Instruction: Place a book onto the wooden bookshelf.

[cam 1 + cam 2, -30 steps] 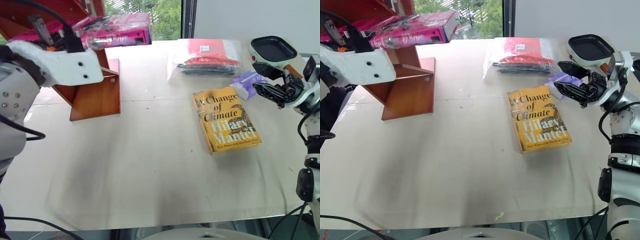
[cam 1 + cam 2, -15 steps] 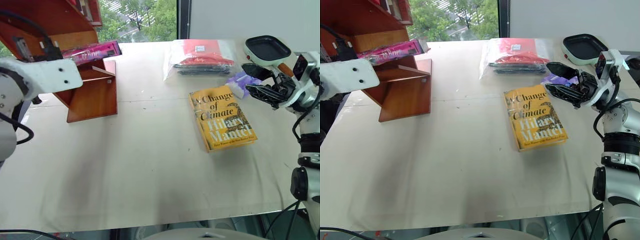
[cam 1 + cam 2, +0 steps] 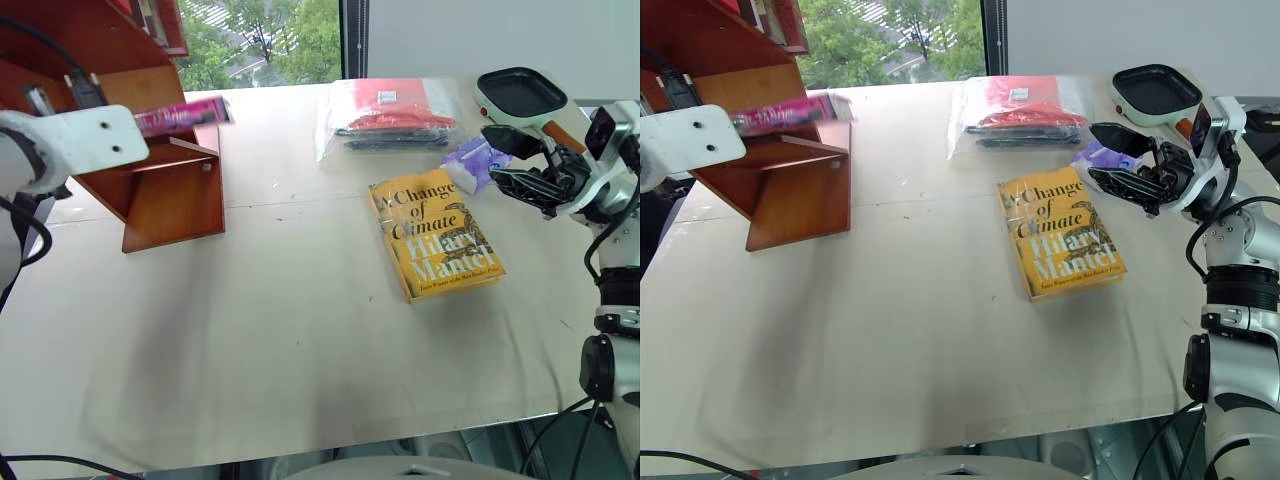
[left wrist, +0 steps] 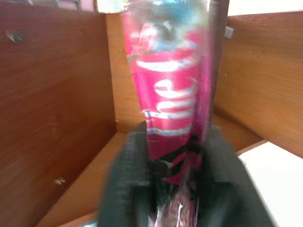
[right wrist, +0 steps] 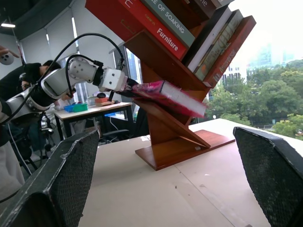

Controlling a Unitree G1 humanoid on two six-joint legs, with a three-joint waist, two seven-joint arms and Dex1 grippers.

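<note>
Item: book (image 3: 182, 115), magenta, lying across a slanted board inside the wooden bookshelf (image 3: 170, 190), its far end jutting past the shelf's edge. Left hand (image 4: 173, 189) flanks its near end, grip unclear; right hand (image 3: 1130, 165) gapes empty, well clear of the bookshelf. Handling advice: seat the book fully before withdrawing straight back.

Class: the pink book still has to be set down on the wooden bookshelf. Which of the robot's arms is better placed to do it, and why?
Left. The left gripper already has the book between its fingers, inside the wooden bookshelf. The right gripper hangs open across the table, near the yellow book.
</note>
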